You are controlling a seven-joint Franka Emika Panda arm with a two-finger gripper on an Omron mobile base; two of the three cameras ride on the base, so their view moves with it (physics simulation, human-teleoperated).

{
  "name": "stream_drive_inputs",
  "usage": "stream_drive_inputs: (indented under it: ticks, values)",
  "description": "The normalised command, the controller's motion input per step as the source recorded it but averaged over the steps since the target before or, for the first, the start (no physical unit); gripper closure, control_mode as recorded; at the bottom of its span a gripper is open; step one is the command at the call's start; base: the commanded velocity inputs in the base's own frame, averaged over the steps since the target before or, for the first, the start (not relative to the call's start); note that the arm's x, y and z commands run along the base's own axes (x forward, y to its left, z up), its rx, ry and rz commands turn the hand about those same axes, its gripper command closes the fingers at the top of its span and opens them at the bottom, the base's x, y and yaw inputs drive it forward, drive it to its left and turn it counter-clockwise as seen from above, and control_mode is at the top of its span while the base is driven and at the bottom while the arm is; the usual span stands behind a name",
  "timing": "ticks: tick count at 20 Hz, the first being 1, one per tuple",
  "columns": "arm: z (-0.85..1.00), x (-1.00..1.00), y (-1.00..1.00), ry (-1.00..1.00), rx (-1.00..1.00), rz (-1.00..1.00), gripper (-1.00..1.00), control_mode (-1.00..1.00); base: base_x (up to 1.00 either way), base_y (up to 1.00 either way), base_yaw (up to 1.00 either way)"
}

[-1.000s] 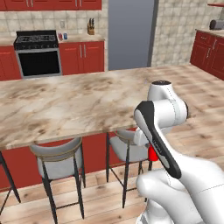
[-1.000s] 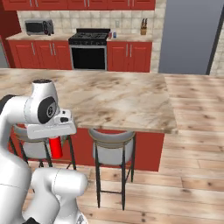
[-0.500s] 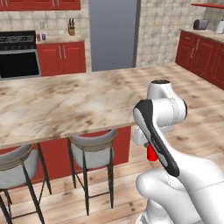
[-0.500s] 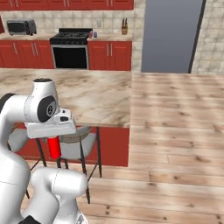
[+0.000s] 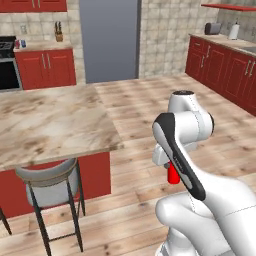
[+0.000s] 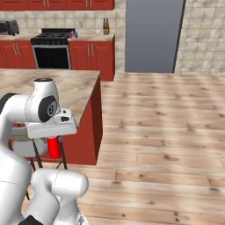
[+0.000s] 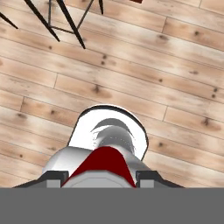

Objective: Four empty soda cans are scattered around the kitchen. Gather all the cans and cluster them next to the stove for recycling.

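A bright red soda can (image 6: pixel 53 147) is shown clamped upright in the end effector (image 7: pixel 104 168), carried low above the wood floor (image 6: pixel 167 127). The stove (image 6: pixel 52 48) is seen far ahead to the left, beyond the island tabletop (image 6: pixel 72 85).

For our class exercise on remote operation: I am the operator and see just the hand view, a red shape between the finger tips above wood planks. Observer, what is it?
Observer: A bright red soda can, held upright below the hand; the gripper is shut on it.
Operator: Where is the stove?
Observer: Against the far wall, the stove stands left of the tall grey door.
Operator: Anything between us and it?
Observer: Yes, the marble-topped island, with a grey stool tucked at its near side.
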Motion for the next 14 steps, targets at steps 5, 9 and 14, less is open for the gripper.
stream_drive_inputs:
  ticks: [5,9,14]
  values:
    - [0.00,0.00,0.00,0.00,0.00,0.00,1.00,1.00,0.28,-1.00,0.00]
    - [0.00,0.00,0.00,0.00,0.00,0.00,1.00,1.00,0.39,-0.93,0.00]
    - [0.00,0.00,0.00,0.00,0.00,0.00,1.00,1.00,0.90,-0.30,0.00]
